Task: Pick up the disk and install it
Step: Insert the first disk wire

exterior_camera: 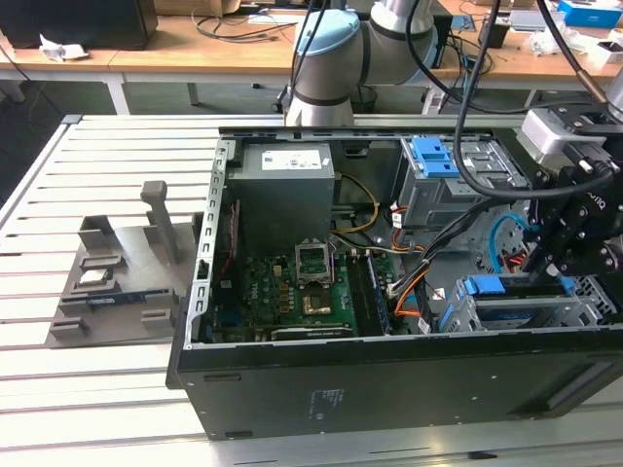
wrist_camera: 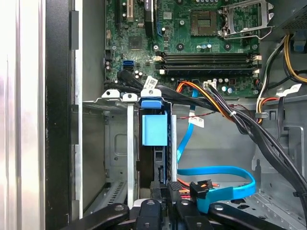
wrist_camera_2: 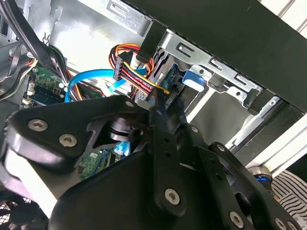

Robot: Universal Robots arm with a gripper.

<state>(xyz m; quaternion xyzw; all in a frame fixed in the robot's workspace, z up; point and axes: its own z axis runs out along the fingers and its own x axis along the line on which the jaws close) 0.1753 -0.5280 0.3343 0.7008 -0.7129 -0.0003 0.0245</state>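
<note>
The disk lies in the metal drive cage at the case's front corner on the exterior view's right, its blue side rail along the top. In the first wrist view the disk stands edge-on in the cage slot, with a blue tab at its end toward the motherboard. My gripper hangs inside the case right at the disk's other end. The gripper sits against that end among cable plugs. In the second wrist view the gripper points at the disk under the cage's frame.
A grey power-supply box and the green motherboard fill the case's left half. A second bay with a blue caddy stands behind. A blue data cable and black and orange wire bundles run beside the cage. A grey fixture sits on the slatted table.
</note>
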